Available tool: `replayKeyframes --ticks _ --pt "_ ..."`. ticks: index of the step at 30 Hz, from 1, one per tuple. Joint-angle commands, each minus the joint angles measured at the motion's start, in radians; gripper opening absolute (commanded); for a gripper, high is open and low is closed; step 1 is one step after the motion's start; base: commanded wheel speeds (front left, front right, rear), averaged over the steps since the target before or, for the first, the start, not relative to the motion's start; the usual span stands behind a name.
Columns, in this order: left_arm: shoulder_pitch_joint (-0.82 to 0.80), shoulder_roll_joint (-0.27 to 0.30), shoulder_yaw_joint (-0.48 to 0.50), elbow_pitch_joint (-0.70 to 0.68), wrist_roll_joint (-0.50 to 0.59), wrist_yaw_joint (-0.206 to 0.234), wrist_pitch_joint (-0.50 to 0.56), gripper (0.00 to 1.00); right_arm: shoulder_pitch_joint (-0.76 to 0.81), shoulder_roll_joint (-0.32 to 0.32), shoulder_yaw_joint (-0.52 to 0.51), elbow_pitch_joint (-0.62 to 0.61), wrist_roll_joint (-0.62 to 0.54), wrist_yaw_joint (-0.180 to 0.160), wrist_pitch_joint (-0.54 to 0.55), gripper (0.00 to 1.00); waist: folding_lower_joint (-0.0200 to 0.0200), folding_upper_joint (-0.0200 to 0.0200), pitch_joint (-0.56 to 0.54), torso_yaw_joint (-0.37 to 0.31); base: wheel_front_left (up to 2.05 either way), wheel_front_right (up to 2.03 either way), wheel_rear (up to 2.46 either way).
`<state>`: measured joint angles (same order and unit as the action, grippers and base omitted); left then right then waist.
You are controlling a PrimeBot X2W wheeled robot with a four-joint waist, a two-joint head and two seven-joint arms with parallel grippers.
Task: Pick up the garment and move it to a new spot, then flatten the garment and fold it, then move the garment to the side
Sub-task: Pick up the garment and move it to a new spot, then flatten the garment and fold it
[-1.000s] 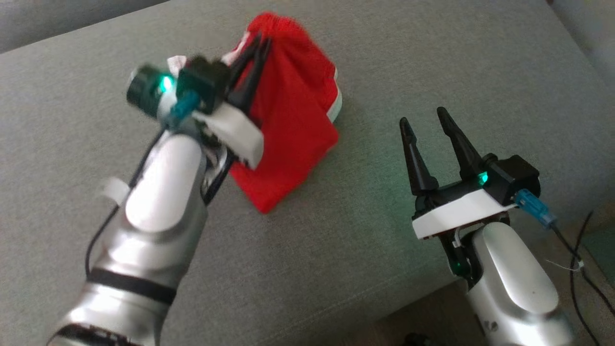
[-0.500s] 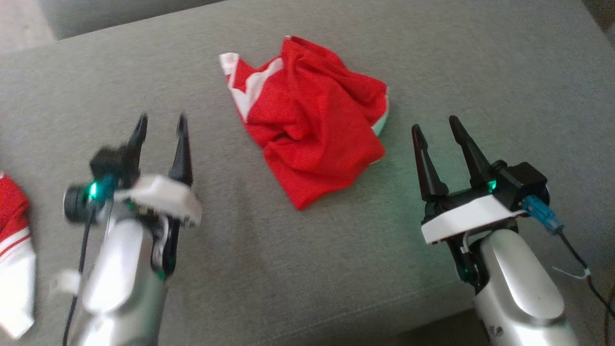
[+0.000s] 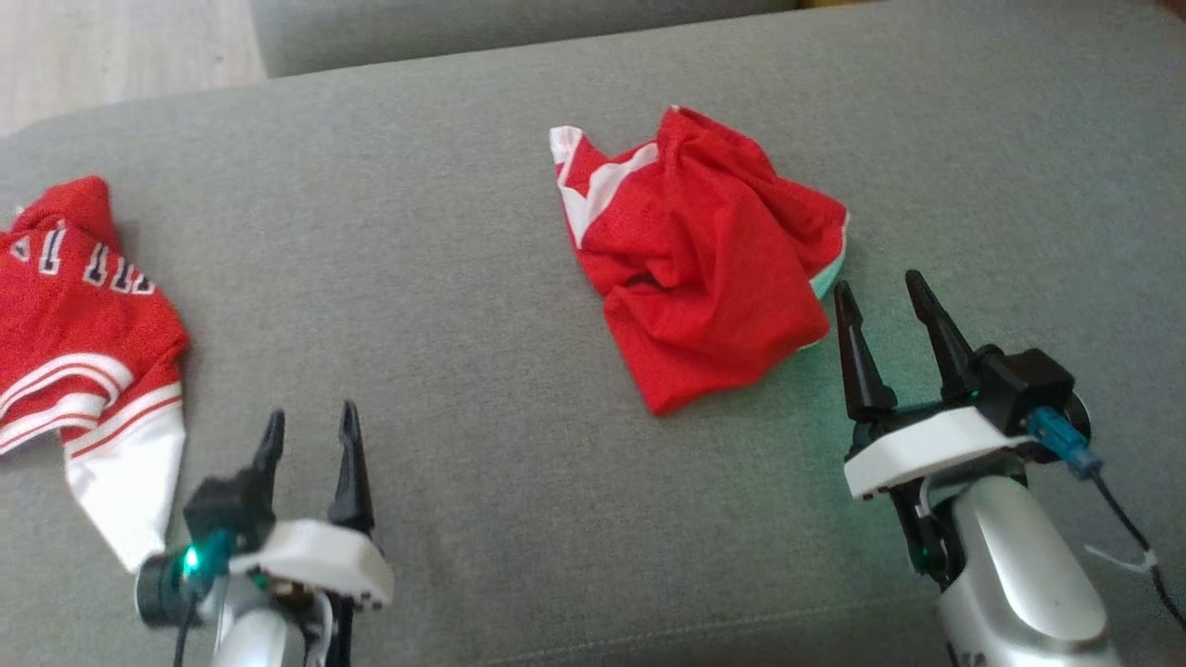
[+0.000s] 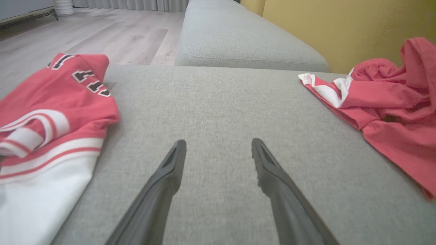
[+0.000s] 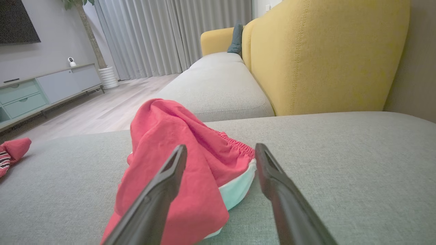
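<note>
The garment (image 3: 704,259) is a red pair of shorts with white trim, lying crumpled in a heap on the grey sofa cushion (image 3: 463,324), right of centre in the head view. My left gripper (image 3: 311,414) stands open at the lower left, well away from it, with nothing between its fingers. From the left wrist the garment (image 4: 391,102) lies off to the right of the open left gripper (image 4: 218,142). My right gripper (image 3: 878,283) is open just beside the heap's right edge. In the right wrist view the garment (image 5: 177,163) lies close ahead of the right gripper (image 5: 220,147), mostly to the left.
A second red jersey (image 3: 83,315) with white bands and black lettering lies at the cushion's left end, also seen as the jersey (image 4: 51,112) left of my fingers. A yellow backrest (image 5: 323,51) rises behind the cushion. Wooden floor (image 3: 111,46) shows beyond the far left edge.
My left gripper opened, let go of the garment and drew back to the lower left. The garment dropped into a crumpled heap. The camera swung left, bringing the jersey into view.
</note>
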<state>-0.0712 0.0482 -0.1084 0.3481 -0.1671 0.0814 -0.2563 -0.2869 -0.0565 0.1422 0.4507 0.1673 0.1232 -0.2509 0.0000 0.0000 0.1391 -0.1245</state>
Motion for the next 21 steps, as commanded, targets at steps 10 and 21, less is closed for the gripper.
replayKeyframes --ticks 10,21 --pt "-0.001 0.002 -0.077 -0.042 -0.016 -0.001 -0.006 1.00 -0.004 0.005 0.055 0.035 -0.019 0.008 -0.011 1.00 0.0000 0.0000 -0.003 0.050 0.00 0.00 0.00" --pt "-0.032 0.002 -0.171 -0.035 -0.040 0.015 -0.006 1.00 -0.016 0.003 0.046 0.140 -0.017 0.008 -0.011 1.00 0.0000 0.0000 -0.003 0.084 0.00 0.00 0.00"
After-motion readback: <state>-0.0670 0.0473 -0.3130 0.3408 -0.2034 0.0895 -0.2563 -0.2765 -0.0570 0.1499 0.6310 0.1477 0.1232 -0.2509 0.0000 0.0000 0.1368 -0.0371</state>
